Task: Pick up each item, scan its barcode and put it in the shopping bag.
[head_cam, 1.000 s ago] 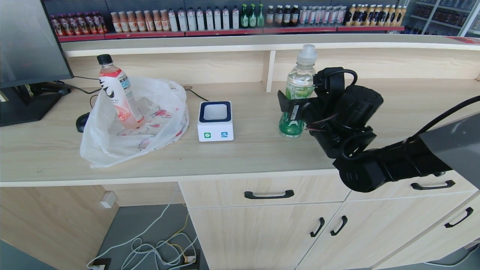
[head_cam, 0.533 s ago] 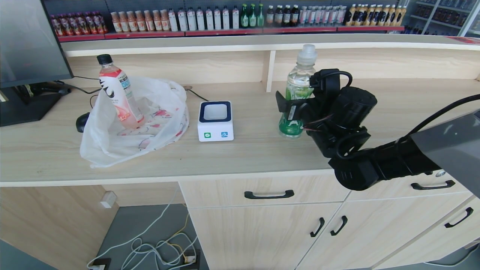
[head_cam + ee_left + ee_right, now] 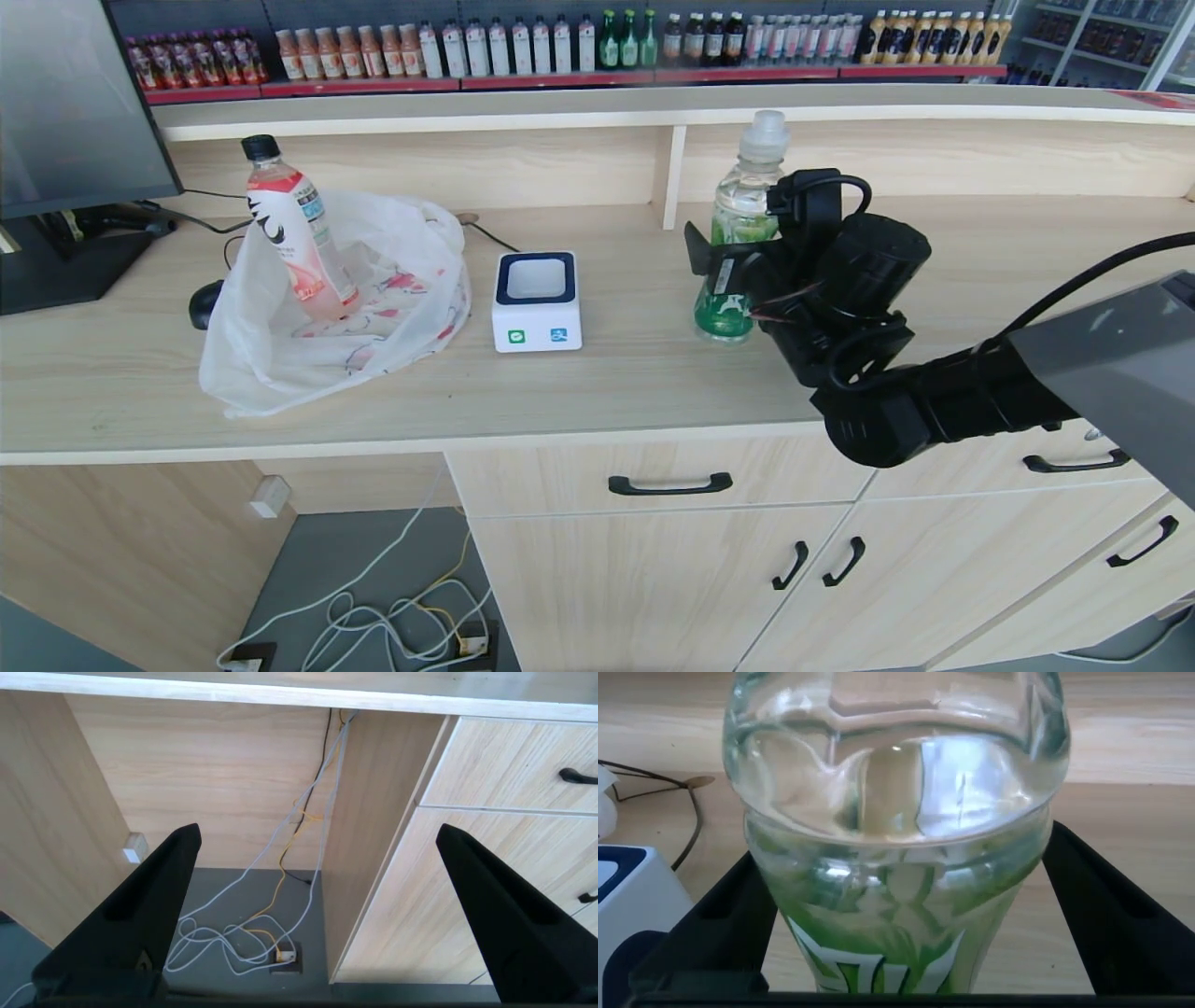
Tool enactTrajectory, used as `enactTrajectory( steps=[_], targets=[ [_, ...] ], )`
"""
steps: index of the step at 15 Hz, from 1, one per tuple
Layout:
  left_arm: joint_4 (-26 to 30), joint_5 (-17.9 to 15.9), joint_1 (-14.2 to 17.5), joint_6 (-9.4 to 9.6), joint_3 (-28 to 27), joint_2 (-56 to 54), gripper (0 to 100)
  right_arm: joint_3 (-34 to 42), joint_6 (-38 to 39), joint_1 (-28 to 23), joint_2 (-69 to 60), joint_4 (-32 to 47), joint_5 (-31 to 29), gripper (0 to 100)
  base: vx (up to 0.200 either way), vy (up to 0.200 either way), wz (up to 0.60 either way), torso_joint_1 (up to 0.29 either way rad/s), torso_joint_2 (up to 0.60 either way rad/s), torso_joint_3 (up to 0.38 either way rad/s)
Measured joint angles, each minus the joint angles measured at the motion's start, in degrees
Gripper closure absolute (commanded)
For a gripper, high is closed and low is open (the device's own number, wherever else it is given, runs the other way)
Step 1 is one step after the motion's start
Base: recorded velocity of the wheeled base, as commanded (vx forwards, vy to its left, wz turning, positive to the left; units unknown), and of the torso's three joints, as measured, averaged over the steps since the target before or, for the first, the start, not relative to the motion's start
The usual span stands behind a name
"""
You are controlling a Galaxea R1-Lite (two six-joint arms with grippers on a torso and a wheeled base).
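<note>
Already the right gripper is straddling the green bottle, jaws spread to either side. The bottle is standing upright between them on the worktop. Farther to the robot's left, the scanner is sitting, then the shopping bag. The left gripper, jaws spread, is held in front of the worktop.

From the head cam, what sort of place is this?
Most likely a shop checkout: stocked drink shelves run behind a wooden counter, which carries a scanner and a plastic bag with a bottle in it.
</note>
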Motion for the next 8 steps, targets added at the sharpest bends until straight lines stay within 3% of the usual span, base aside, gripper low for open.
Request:
enactTrajectory(
  steps=[8],
  targets=[
    [0.02, 0.02, -0.02, 0.0, 0.0, 0.0, 0, -1.12, -0.01, 0.0, 1.05, -0.07, 0.0, 0, 0.0, 0.0, 0.0, 0.0, 0.0, 0.0]
  ],
)
